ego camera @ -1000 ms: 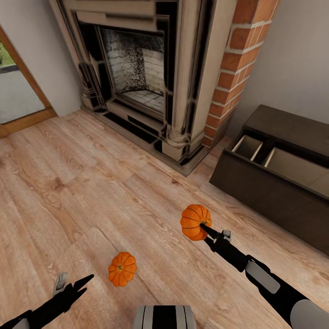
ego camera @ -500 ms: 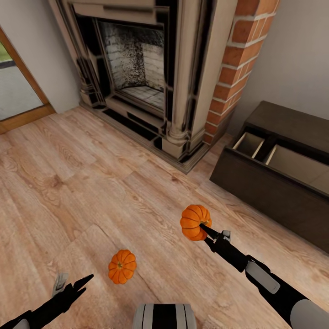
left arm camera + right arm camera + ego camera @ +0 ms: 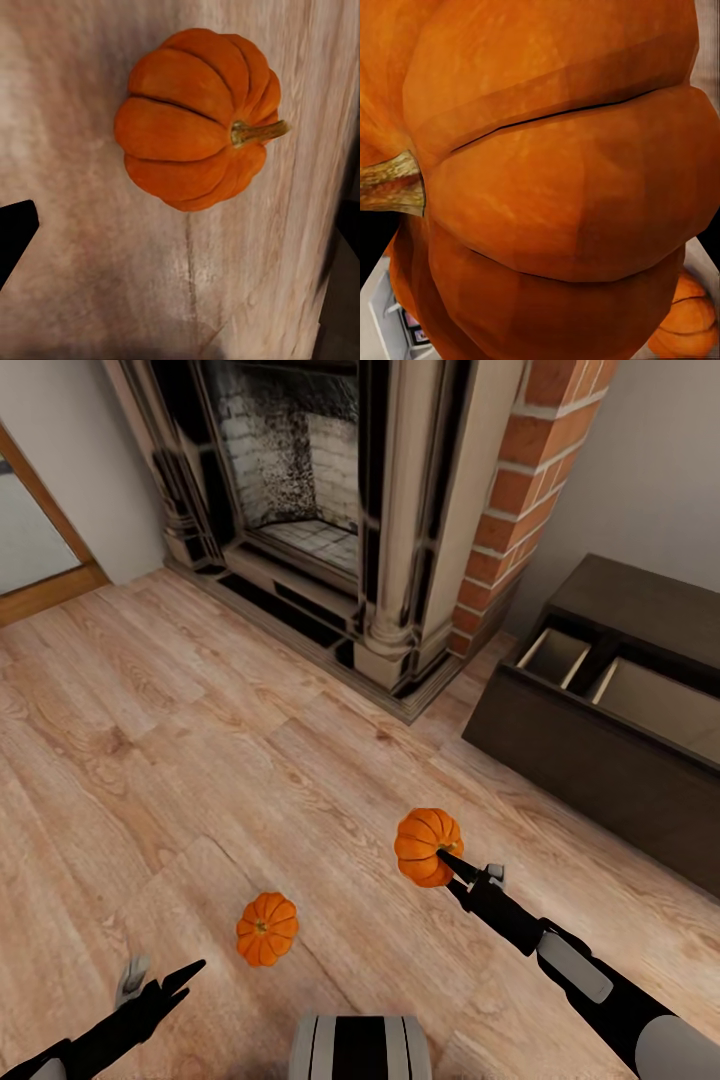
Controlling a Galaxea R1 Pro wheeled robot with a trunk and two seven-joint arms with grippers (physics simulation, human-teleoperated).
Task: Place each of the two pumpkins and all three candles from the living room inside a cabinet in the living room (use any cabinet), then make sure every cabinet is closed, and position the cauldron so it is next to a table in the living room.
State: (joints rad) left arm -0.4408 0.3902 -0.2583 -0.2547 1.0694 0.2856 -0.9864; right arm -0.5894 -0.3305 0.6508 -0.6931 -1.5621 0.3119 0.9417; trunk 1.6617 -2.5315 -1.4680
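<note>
The right claw (image 3: 447, 857) grips one pumpkin (image 3: 427, 846) aloft, the left claw (image 3: 160, 985) hangs open; next, I judge, carry it to the cabinet's (image 3: 590, 780) open drawer (image 3: 640, 705).

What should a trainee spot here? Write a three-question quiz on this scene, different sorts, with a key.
1. True or false: the right gripper holds a pumpkin above the wood floor.
2. Multiple choice: the second pumpkin is A) in the drawer, B) on the floor ahead of the left gripper, C) in the fireplace.
3. Fill in: the dark-brown cabinet beside the brick column has its drawer ____.

Key: 1 true; 2 B; 3 open.
</note>
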